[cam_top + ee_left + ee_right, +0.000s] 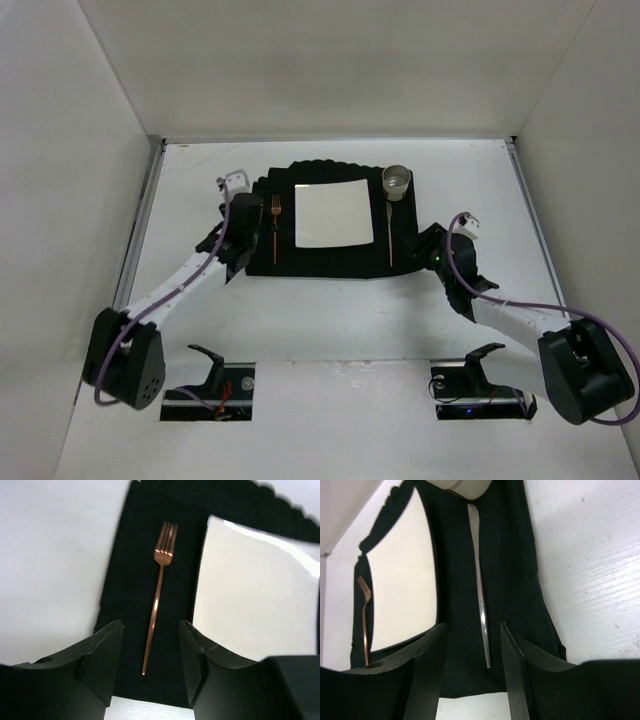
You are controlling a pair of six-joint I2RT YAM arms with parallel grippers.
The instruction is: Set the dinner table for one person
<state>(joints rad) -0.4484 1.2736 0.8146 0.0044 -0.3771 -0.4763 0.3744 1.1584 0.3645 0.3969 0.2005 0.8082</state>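
Observation:
A black ribbed mat [335, 262] lies on the white dinner table [330, 320]. On the mat are a square white plate [333, 214], a copper fork [275, 228] to its left, a silver knife [390, 235] to its right and a small cup [397, 181] at the far right corner. My left gripper [248, 235] hovers open and empty over the fork's handle end [151, 625]. My right gripper [432, 255] hovers open and empty to the right of the knife, by the mat's right edge. The fork [159, 585] and the knife [479, 580] lie flat, untouched by the fingers.
White walls [80, 150] close in the table on the left, back and right. Two black stands [210, 365] [470, 365] sit at the near edge by the arm bases. Bare tabletop lies left, right and in front of the mat.

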